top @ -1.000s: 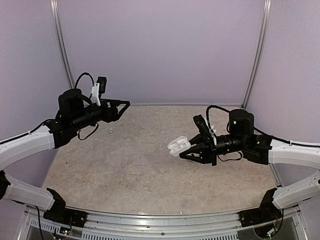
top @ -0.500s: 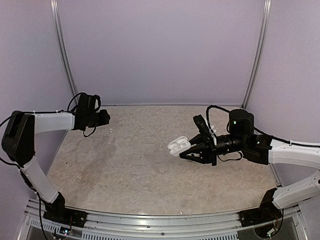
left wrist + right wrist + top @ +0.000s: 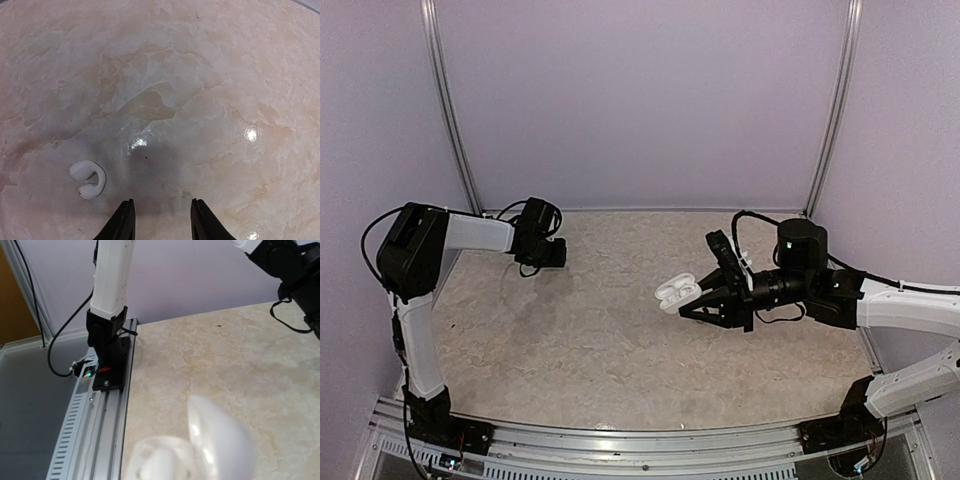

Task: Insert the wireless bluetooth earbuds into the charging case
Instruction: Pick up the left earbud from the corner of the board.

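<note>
Left arm point(image 3: 470, 233): no longer outstretched; now folded upright, elbow raised.
Left gripper point(image 3: 548, 252): moved down from high up to right above the earbud (wrist view shows the earbud just left of the fingertips).
Jaws: apparently narrower than a second ago.
Overhead view: earbud, visible earlier, now hidden beneath the gripper.

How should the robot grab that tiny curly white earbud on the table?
Probably straight down from above, since the earbud lies flat on the table. Pinch across its two rounded ends, a finger outside each; the thin curved bridge joining them looks too slim. The left gripper hangs beside it, jaws apart.
</note>
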Tool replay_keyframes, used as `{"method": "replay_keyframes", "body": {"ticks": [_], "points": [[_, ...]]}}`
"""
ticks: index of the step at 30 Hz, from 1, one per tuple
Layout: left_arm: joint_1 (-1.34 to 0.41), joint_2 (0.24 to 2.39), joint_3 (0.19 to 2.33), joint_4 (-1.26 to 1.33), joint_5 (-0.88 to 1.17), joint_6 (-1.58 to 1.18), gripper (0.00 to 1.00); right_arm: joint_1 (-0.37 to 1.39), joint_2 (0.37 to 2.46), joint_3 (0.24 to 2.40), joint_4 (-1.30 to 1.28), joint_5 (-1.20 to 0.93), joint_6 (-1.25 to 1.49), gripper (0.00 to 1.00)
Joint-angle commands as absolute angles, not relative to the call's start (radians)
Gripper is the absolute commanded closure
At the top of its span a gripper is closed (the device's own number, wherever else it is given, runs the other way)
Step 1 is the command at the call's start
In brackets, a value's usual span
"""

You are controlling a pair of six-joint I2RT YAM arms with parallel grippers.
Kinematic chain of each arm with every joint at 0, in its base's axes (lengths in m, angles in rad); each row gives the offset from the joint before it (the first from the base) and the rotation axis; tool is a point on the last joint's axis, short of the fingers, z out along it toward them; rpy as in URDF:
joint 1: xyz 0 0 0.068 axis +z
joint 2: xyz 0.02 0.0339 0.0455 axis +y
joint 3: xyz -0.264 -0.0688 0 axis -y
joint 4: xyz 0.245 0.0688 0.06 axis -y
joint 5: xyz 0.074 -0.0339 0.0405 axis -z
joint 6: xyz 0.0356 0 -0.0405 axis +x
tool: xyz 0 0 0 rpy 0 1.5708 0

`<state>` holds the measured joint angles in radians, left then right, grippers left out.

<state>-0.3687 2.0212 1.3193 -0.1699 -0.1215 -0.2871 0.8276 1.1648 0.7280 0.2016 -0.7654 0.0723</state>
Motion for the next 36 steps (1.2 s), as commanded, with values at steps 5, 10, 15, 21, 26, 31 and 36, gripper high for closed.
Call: {"method": "replay_keyframes", "body": {"ticks": [5,10,15,21,26,31,36], "points": [[-0.353,2.028,1.315,-0.177,-0.158,-0.284,0.61,0.818,1.161,0.73,0.195,-0.76,0.072,1.0],[-0.347,2.032,1.323,-0.173,-0.157,-0.28,0.62,0.818,1.166,0.732,0.195,-0.764,0.072,1.0],[-0.332,2.045,1.328,-0.17,-0.146,-0.279,0.62,0.819,1.162,0.73,0.19,-0.759,0.071,1.0],[-0.315,2.057,1.331,-0.164,-0.142,-0.275,0.62,0.819,1.171,0.734,0.188,-0.762,0.068,1.0],[-0.296,2.064,1.33,-0.165,-0.135,-0.272,0.62,0.82,1.173,0.737,0.185,-0.761,0.069,1.0],[-0.291,2.07,1.328,-0.166,-0.142,-0.271,0.62,0.819,1.173,0.739,0.178,-0.759,0.067,1.0],[-0.288,2.072,1.328,-0.167,-0.155,-0.272,0.62,0.819,1.173,0.741,0.179,-0.759,0.067,1.0]]}}
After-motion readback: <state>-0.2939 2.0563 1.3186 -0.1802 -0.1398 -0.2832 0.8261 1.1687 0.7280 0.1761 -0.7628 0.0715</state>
